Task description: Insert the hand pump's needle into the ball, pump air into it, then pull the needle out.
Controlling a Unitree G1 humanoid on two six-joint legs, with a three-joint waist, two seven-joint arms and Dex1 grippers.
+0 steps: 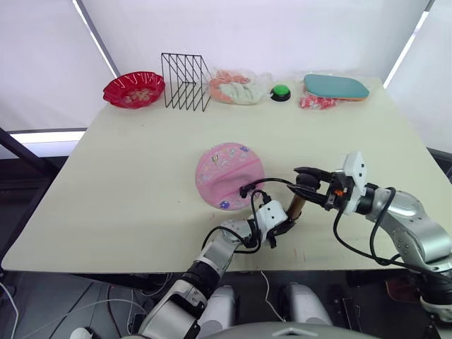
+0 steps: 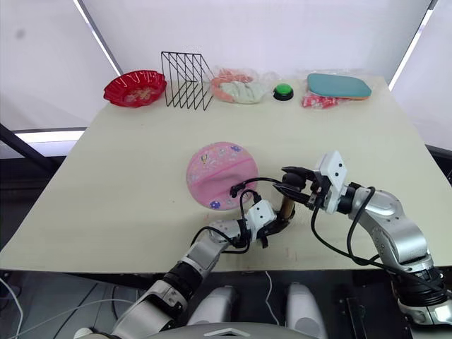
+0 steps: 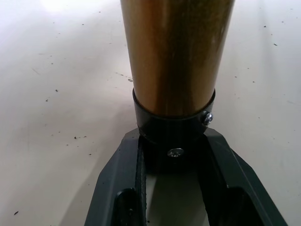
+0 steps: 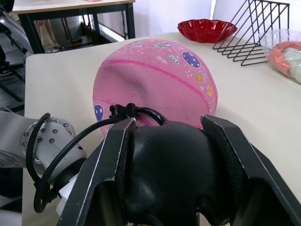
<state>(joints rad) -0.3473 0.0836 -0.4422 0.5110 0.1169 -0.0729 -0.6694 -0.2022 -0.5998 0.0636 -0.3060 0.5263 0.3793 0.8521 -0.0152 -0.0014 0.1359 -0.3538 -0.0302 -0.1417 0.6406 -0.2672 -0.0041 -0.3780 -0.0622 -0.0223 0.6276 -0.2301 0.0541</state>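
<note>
Evidently pumping: left gripper (image 1: 281,224) clamps the hand pump (image 1: 295,206) base; right gripper (image 1: 304,178) clamps its handle, ball (image 1: 227,176) at ten o'clock. Next: steady strokes.

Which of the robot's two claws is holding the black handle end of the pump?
The right gripper, closed around the black handle. The left gripper instead clamps the black collar at the base of the hand pump, below its gold barrel.
</note>
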